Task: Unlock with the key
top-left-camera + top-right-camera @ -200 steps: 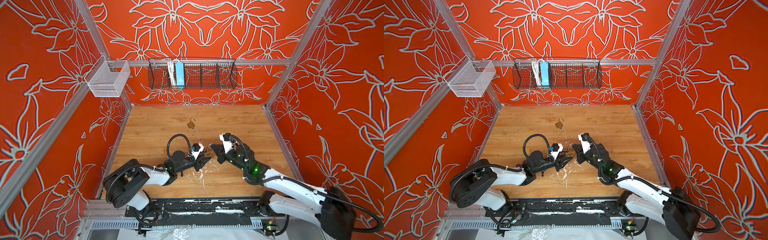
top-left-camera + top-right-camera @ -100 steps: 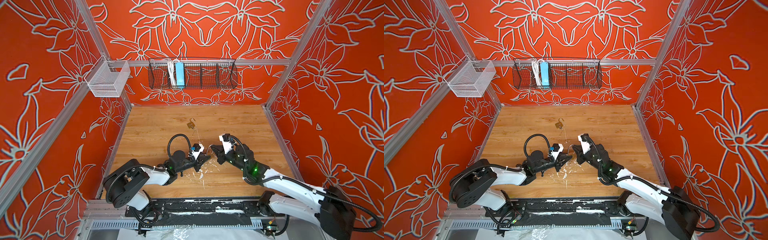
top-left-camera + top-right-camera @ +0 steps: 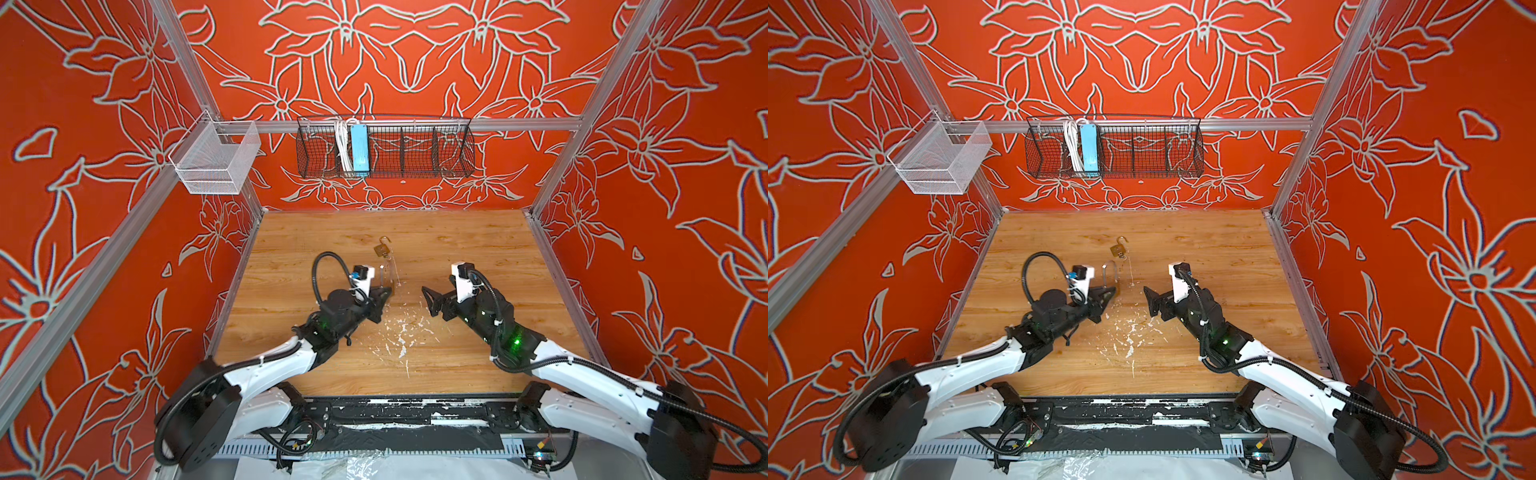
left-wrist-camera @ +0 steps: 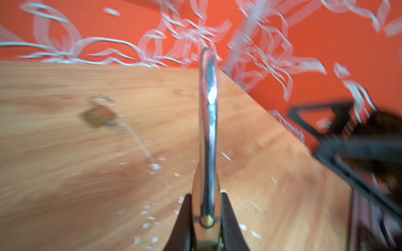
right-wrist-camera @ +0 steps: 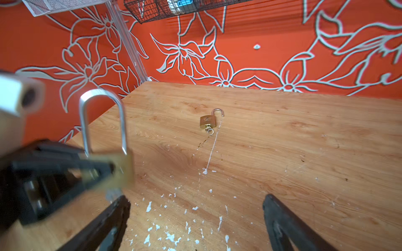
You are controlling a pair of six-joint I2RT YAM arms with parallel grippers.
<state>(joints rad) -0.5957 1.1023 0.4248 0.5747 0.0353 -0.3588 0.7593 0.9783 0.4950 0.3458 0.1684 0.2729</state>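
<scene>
Though blurred, brass padlock [image 5: 124,171], tall silver shackle [image 5: 83,121].

A padlock [image 3: 384,275] is gripped by the left pincer [image 3: 388,291]; the right pincer [image 3: 428,302] is spread wide nearby. A small padlock [image 3: 380,249] is seen lying on the counter [image 3: 457,249].

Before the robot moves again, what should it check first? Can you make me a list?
1. Left gripper clamped on the big padlock: ok.
2. Big padlock opened: not ok, both legs of its shackle sit in the body.
3. Right gripper open and empty: ok.
4. Key in a gripper: not ok, the only one in view hangs from the small padlock.
5. Another key in the big padlock: cannot tell, that part is blurred.
6. The small padlock lies open on the table, apart from both arms: ok.
</scene>
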